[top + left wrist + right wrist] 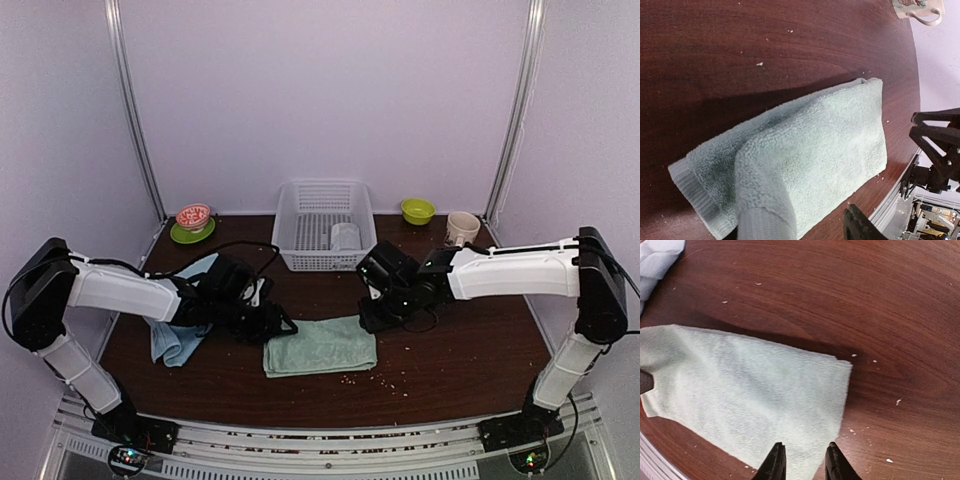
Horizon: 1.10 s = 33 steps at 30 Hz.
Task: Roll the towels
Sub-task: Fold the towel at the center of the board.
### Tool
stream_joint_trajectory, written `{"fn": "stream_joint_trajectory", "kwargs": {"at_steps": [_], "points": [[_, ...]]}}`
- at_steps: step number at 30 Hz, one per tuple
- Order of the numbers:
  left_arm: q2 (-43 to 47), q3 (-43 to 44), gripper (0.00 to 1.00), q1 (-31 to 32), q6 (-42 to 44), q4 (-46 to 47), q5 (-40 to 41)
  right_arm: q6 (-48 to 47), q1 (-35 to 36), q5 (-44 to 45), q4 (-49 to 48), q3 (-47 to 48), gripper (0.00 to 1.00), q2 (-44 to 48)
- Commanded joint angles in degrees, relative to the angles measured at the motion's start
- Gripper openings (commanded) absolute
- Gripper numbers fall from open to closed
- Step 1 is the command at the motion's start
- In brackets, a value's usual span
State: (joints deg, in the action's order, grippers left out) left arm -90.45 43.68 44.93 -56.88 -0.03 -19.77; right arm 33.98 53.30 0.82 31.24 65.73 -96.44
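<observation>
Green towel (320,346), folded flat.
Right gripper (804,463), 2 o'clock corner, fingers parted; left gripper (283,327), 10 o'clock, grip indeterminate.

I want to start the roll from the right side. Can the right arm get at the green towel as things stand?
Probably yes. The right arm's fingers hang slightly apart just above the green towel, at its edge, and nothing lies between them and the cloth.
</observation>
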Motion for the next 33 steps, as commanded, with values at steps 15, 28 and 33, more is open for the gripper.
{"fn": "stream_joint_trajectory", "kwargs": {"at_steps": [15,28,33], "points": [[-0.9,2.0,0.52,-0.4,1.6,0.9,-1.4,-0.9,3.3,-3.8,2.6,-6.7,0.14,-5.0],[0.4,3.0,0.52,-0.4,5.6,-5.6,2.3,-1.4,1.6,-3.0,2.4,-9.6,0.22,-0.2],[2.7,5.9,0.54,-0.4,11.4,-15.6,7.2,-2.6,0.9,-1.2,6.1,-4.9,0.26,2.5]]}}
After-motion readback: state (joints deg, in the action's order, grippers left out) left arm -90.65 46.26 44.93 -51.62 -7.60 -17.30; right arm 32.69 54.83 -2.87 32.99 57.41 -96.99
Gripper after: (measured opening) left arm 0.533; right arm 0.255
